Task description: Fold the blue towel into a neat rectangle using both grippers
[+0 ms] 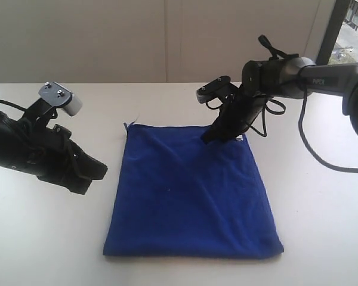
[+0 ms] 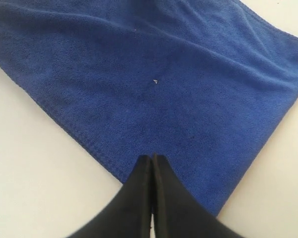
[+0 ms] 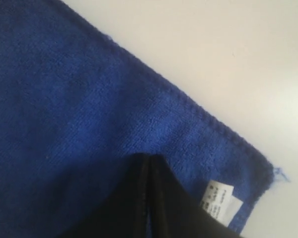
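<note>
The blue towel (image 1: 191,190) lies spread flat on the white table, with slight wrinkles and a small white tag (image 1: 243,138) at its far right corner. My right gripper (image 1: 207,137) is shut, its tips down on the cloth just inside that corner. In the right wrist view the closed fingers (image 3: 148,159) rest over the towel (image 3: 64,99) beside the tag (image 3: 217,199), with no cloth visibly pinched. My left gripper (image 1: 100,173) is shut and empty, hovering just off the towel's left edge. In the left wrist view its tips (image 2: 152,158) point at the towel (image 2: 164,74) near its hem.
The white table (image 1: 322,208) runs out on all sides of the towel. Black cables (image 1: 274,113) hang from the right arm behind the towel's far edge. A grey-white block (image 1: 68,101) sits on the left wrist. A pale wall stands behind.
</note>
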Available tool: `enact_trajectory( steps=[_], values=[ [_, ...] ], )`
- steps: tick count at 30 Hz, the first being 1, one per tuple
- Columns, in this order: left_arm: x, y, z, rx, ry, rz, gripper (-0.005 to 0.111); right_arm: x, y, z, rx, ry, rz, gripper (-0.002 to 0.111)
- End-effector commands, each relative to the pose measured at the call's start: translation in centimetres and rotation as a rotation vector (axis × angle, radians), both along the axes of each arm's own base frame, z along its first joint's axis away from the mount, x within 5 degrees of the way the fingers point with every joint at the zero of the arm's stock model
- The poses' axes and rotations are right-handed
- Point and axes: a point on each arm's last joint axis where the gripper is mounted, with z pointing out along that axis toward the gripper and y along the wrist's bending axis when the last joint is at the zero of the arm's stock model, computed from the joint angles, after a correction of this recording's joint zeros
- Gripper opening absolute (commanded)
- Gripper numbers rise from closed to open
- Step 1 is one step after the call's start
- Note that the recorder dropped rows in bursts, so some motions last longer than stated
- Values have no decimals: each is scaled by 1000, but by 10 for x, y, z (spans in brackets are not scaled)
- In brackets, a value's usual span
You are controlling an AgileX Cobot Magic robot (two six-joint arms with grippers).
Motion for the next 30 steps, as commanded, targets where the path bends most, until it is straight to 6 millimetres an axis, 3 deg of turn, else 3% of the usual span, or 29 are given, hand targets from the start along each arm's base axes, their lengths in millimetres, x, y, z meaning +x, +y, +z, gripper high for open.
enact_trajectory(
  steps=[1, 3, 5, 7, 10, 13, 17, 20, 25, 30],
  values=[
    [-3, -1, 1, -22, 13, 2, 0, -6, 4, -16, -10, 71, 26, 0],
    [-3, -1, 1, -22, 13, 2, 0, -6, 3, -4, -22, 40, 34, 0],
    [-3, 0, 1, -13, -2, -10, 0, -5, -1, 18, -71, -17, 47, 0],
    [-3, 0, 1, 7, -41, -50, 0, -7, -17, 49, -185, -77, -48, 0],
    [-2, -1, -3, 41, -84, -112, 0, -20, -24, 77, -265, -38, -32, 0],
    [0, -3, -14, 89, -126, -231, 0, -45, -20, 97, -270, 58, 72, 0],
    [-7, -9, -24, 84, -134, -435, 0, -89, -11, 112, -136, 180, 202, 0],
    [-10, -16, -25, 101, -187, -513, 0, -128, -4, 121, -80, 147, 282, 0],
    [2, -31, -14, 167, -306, -458, 0, -194, -4, 142, -80, 45, 315, 0],
    [2, -50, 6, 259, -300, -541, 0, -232, -8, 145, -82, 34, 342, 0]
  ],
)
